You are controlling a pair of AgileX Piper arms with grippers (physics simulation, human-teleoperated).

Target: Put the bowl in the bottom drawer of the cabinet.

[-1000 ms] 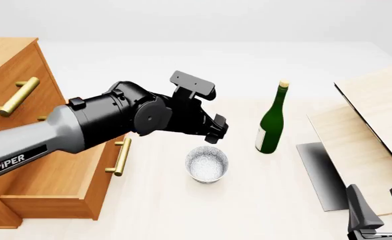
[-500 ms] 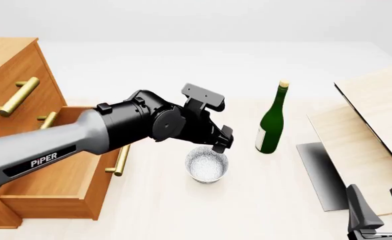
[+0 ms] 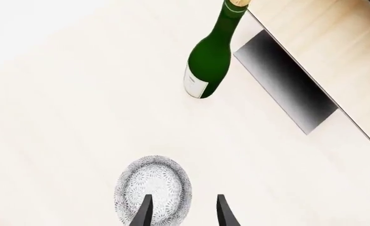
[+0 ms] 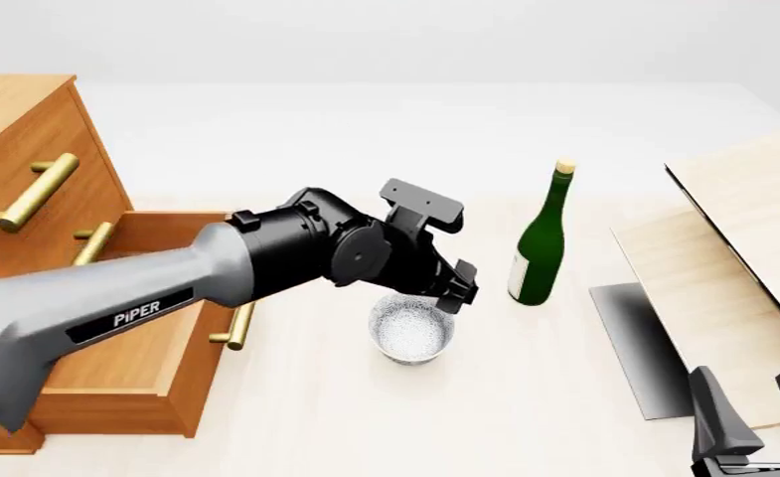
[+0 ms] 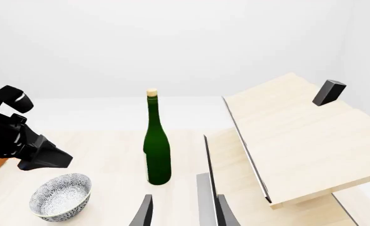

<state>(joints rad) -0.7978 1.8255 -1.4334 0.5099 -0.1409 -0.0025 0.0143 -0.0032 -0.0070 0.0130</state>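
Note:
The speckled white-grey bowl [image 4: 412,328] stands on the table just right of the cabinet [image 4: 45,139]. The bottom drawer [image 4: 124,397] is pulled out, its brass handle facing the bowl. My left gripper [image 4: 457,289] hangs right above the bowl's far rim. In the left wrist view the left gripper [image 3: 185,203] is open, with one finger over the inside of the bowl [image 3: 153,190] and the other outside its rim. My right gripper [image 4: 755,412] rests open at the near right edge, far from the bowl [image 5: 60,195].
A tall green bottle [image 4: 539,248] stands upright just right of the bowl. Pale wood boards [image 4: 747,229] lean at the right, with a dark grey slab [image 4: 635,343] at their foot. The upper drawer fronts carry brass handles [image 4: 25,194].
My left arm has swung right and lowered, bringing its gripper from up and left of the bowl to just above its rim. The right arm and bowl have not moved.

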